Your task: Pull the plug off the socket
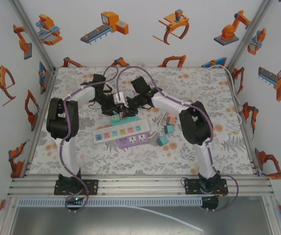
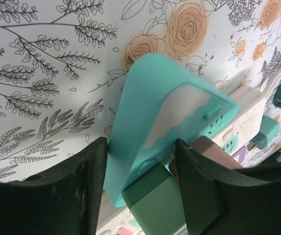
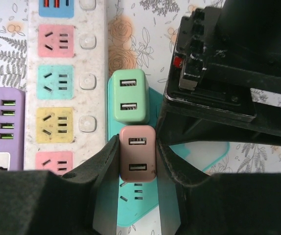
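Observation:
A teal power strip [image 2: 145,98] lies on the floral table, with a green USB plug [image 3: 128,96] and a pink USB plug [image 3: 138,152] standing side by side on its face. My right gripper [image 3: 137,147] is shut on the pink plug, one finger pressed to each side. My left gripper [image 2: 140,152] is shut on the teal strip, its fingers [image 2: 81,191] clamping the two long edges beside the green plug [image 2: 160,200]. From above, both grippers meet over the strip [image 1: 117,117], the left gripper [image 1: 112,105] beside the right gripper [image 1: 130,104]. The plug pins are hidden.
A white power strip [image 1: 123,131] with coloured sockets and a purple strip [image 1: 133,140] lie just in front of the teal one. Small teal and pink cubes [image 1: 169,129] sit to the right. A white cable [image 1: 236,93] runs along the right wall.

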`<state>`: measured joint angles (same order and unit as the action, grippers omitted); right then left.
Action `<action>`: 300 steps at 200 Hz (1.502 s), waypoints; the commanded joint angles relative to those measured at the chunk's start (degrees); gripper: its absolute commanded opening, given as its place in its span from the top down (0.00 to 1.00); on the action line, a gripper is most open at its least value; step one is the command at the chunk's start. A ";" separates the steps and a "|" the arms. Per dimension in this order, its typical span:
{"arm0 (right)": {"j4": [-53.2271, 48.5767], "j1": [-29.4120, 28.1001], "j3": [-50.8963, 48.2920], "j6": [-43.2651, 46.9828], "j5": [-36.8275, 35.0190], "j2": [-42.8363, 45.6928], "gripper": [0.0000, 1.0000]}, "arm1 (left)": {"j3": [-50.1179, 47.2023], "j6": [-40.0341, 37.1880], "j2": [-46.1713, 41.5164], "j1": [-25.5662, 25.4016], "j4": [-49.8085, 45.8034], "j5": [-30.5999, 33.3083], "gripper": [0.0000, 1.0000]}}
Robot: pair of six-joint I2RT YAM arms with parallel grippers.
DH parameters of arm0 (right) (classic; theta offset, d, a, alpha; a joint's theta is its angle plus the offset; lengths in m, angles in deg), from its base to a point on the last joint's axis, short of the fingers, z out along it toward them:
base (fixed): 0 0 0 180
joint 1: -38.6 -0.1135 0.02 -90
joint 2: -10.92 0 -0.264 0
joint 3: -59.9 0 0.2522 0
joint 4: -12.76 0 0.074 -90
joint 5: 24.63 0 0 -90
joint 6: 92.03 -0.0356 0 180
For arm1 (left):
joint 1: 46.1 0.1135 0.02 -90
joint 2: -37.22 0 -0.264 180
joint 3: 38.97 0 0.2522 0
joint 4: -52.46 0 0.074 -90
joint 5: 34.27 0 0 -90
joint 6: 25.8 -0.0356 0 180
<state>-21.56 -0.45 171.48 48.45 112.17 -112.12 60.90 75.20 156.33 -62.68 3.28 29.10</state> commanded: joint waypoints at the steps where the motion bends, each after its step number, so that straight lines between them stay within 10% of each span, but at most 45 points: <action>1: 8.68 0.46 0.34 -0.47 2.38 10.40 0.91 | -4.71 -4.59 5.31 -0.49 -8.97 12.22 0.46; 64: 12.75 1.39 -6.43 -6.67 0.15 16.96 0.91 | -3.27 -4.59 4.17 0.02 -8.99 9.63 0.46; 113: 34.41 3.57 -18.75 -42.73 -26.32 28.18 1.00 | 7.61 -2.91 0.08 0.31 -6.27 1.98 0.42; 184: 26.10 16.15 -30.53 -87.36 -41.46 42.59 1.00 | 8.12 6.31 -8.78 -2.17 6.78 -7.75 0.38; 300: 27.86 31.53 -67.12 -111.50 -47.91 60.37 1.00 | -0.86 -5.05 -17.91 -11.94 28.64 -28.85 0.18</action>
<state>2.29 30.50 106.81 -57.64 64.63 -50.90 59.43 75.97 138.43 -73.93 28.18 6.98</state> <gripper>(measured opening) 0.320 0.790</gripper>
